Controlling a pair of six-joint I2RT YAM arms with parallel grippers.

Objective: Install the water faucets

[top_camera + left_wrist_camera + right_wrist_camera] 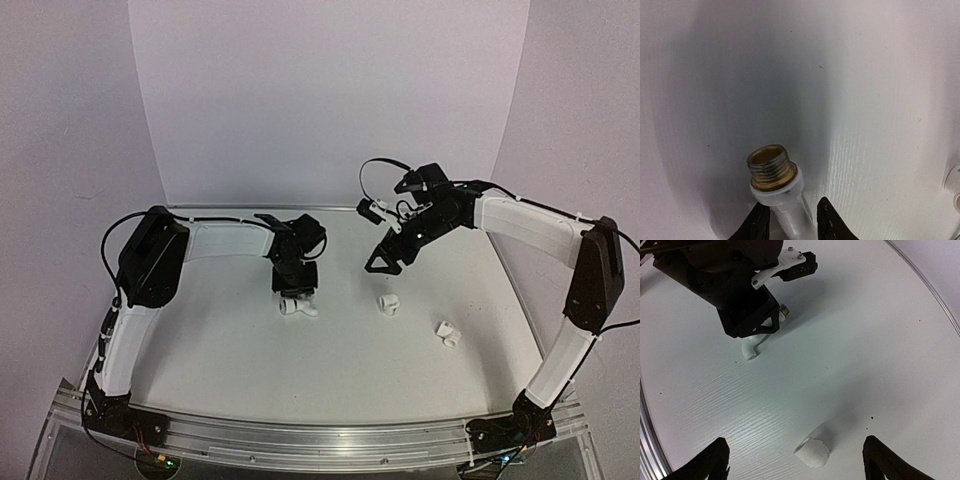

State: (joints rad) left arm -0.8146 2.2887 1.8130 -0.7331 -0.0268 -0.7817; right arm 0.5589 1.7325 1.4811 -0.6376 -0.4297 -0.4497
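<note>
One of the water faucets, white with a brass threaded end, lies on the white table. My left gripper is down over it. In the left wrist view the gripper straddles the white stem, the left finger against the collar and a thin gap at the right finger. A short white tubular fitting lies further right. My right gripper hovers above it. Seen from the right wrist, the gripper is wide open with the fitting lying between its fingers on the table.
Another small white part lies on the table to the right of the fitting. An aluminium rail runs along the near edge. White walls close in the back and sides. The left arm's wrist fills the upper left of the right wrist view.
</note>
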